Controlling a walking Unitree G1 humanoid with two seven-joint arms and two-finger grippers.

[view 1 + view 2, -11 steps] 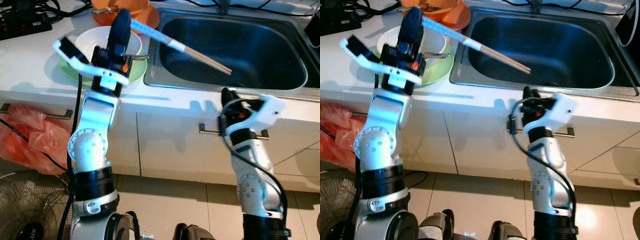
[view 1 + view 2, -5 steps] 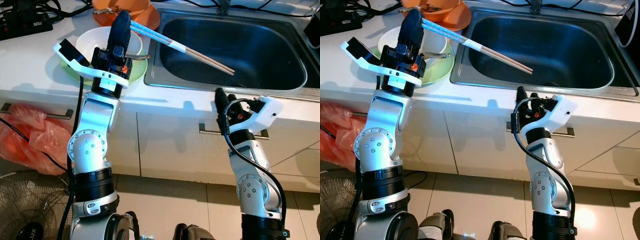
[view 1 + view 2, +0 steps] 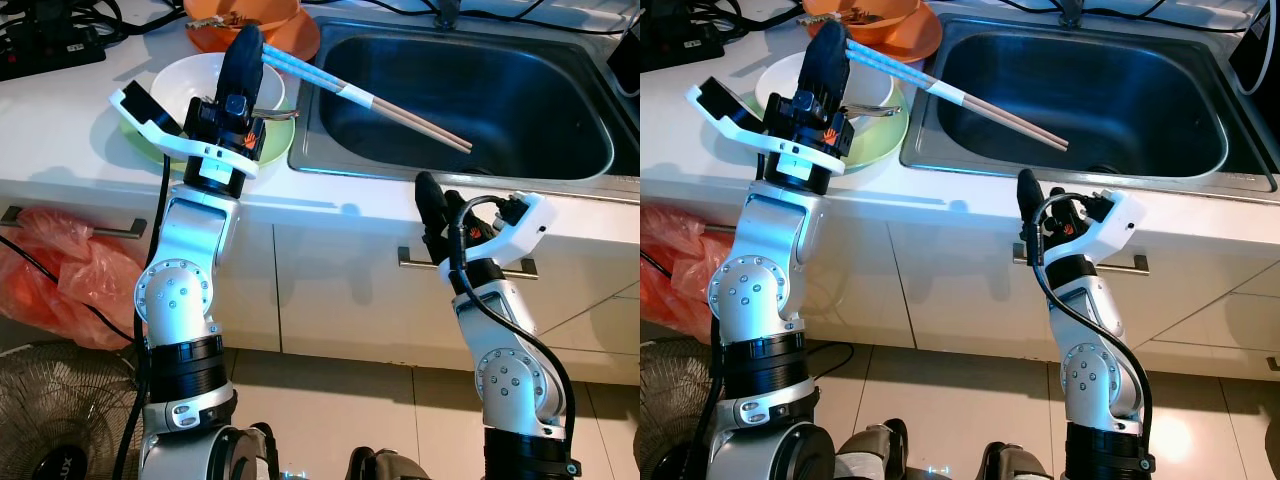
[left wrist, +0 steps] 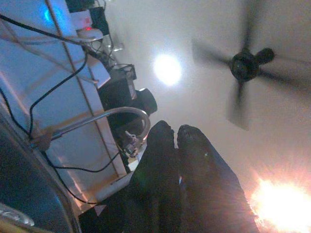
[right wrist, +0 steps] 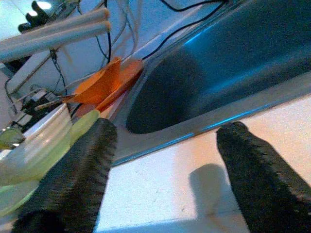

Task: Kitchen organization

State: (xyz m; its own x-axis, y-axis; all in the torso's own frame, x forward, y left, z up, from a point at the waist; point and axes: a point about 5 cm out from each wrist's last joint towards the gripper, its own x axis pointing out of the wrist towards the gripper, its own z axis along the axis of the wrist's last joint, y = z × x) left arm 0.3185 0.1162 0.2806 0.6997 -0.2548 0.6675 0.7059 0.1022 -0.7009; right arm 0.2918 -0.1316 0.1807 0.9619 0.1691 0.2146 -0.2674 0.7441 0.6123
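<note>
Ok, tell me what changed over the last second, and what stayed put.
The right gripper turned a little in front of the cabinet near the counter edge, its fingers now spread open. The left gripper stayed shut on the chopsticks, holding them out over the sink, with only slight drift. The white bowl, green plate and orange dishes did not move.

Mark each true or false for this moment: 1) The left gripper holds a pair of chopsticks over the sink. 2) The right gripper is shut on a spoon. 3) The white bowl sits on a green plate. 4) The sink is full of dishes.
1) True: the left gripper is shut on the chopsticks, which reach out above the sink.
2) False: the right gripper is open and holds nothing, in front of the counter edge.
3) True: the white bowl sits on the green plate.
4) False: no dishes can be seen in the sink.
</note>
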